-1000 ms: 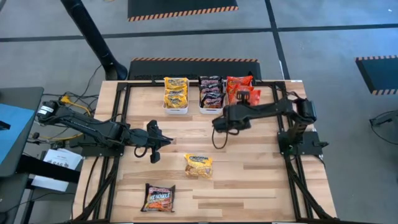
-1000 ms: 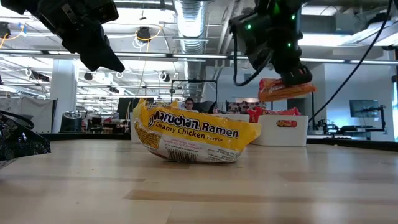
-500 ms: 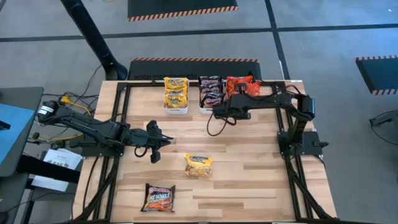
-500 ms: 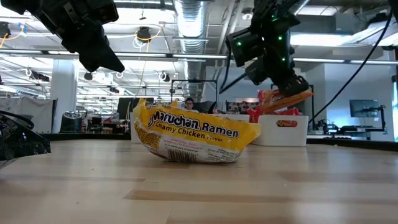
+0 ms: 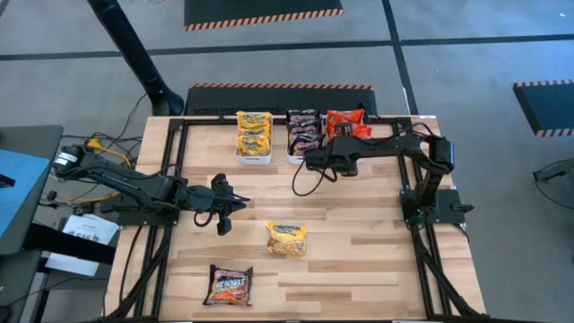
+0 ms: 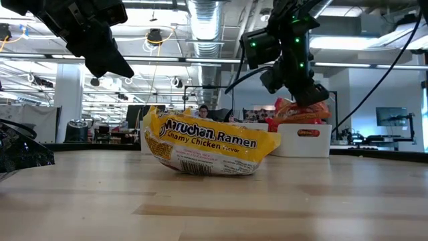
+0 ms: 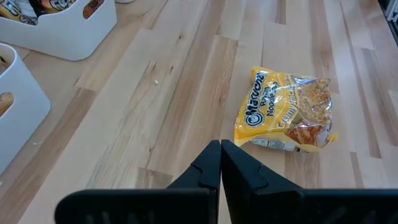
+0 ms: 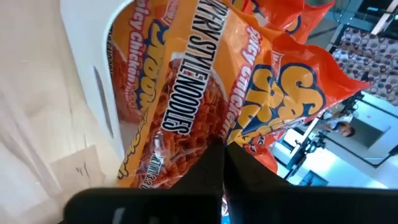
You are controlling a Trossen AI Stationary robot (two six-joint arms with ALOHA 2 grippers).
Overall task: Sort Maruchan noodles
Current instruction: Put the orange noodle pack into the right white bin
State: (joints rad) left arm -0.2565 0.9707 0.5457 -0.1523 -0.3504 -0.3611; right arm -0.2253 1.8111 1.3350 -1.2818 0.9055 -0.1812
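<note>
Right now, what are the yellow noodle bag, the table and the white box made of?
Yellow noodle packet: thin glossy plastic, crinkled and shiny. Table: pale wood planks, grain showing. White bin: looks like smooth matte plastic, with rounded corners.

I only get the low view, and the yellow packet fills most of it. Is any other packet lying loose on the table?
Observer: Yes. One dark packet lies flat near the edge of the table farthest from the bins, apart from the yellow packet.
Operator: Which bin is the right claw at?
Observer: The rightmost bin, which holds red ones. The right claw is shut on a red packet over it.
Operator: And the left claw?
Observer: The left claw is shut and empty, above bare wood beside the yellow packet.
</note>
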